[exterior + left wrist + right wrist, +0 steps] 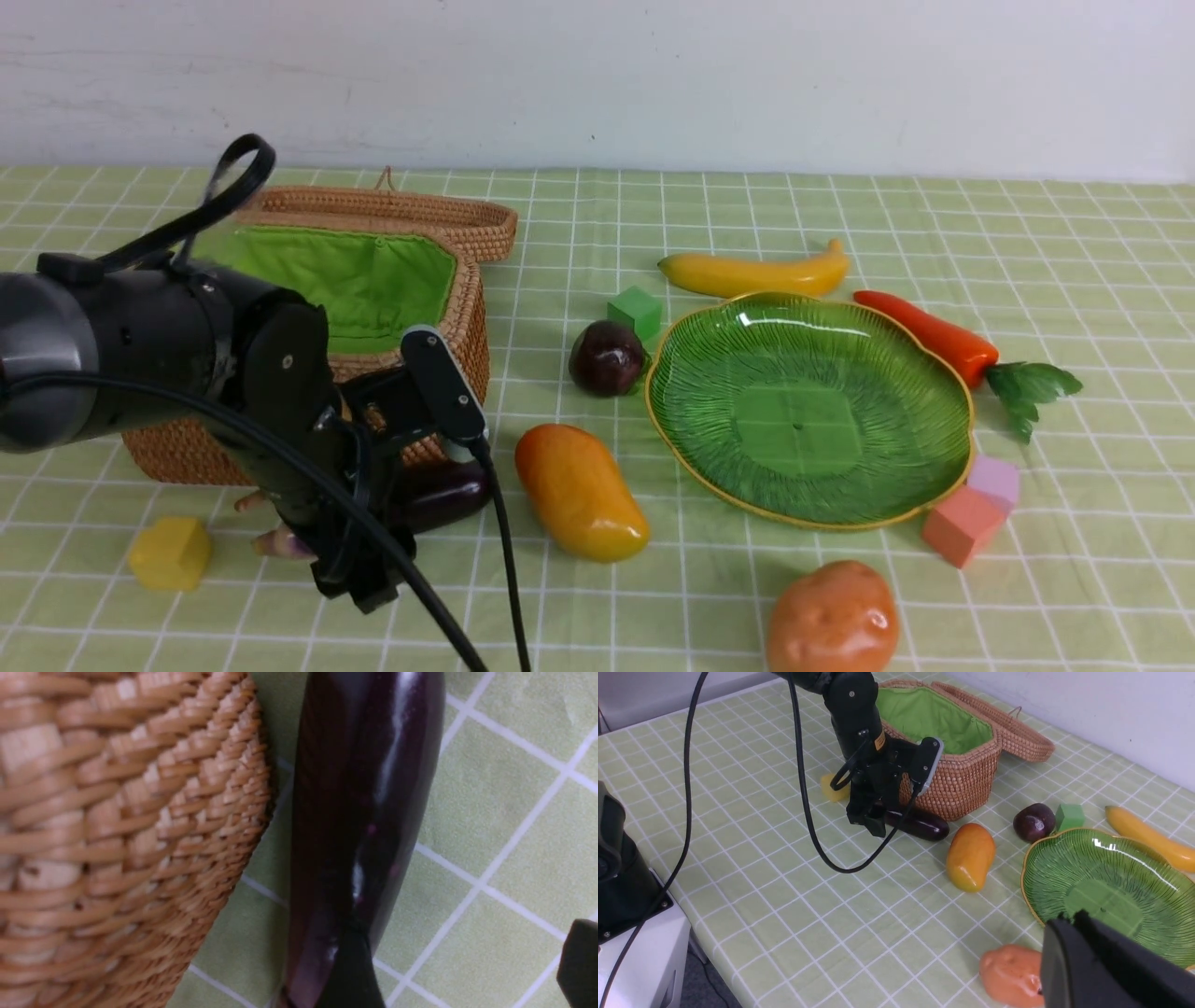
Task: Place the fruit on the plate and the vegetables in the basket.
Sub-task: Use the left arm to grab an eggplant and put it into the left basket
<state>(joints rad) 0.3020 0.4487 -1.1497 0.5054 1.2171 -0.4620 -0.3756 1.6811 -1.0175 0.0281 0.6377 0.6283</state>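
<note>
Your left pincer (359, 574) is low in the lower left of the front view with its jaws apart. In the left wrist view one finger (350, 970) overlaps the eggplant (448, 495), and the other stands off at the lower right edge over bare cloth. The eggplant lies on the counter (1074, 523) just beside the front wall of the basket (467, 345), whose lid is open.

Your right pincer (1071, 919) is closed, in the lower right of the right wrist view.

The plate (812, 401) sits right of centre. The banana (752, 273) lies just above it in the frame and the purple fruit (607, 357) at its left rim. The mango (579, 493) is near its lower left. The carrot (924, 336) runs by the plate's upper right rim, and the potato (831, 621) sits at the bottom edge.
</note>
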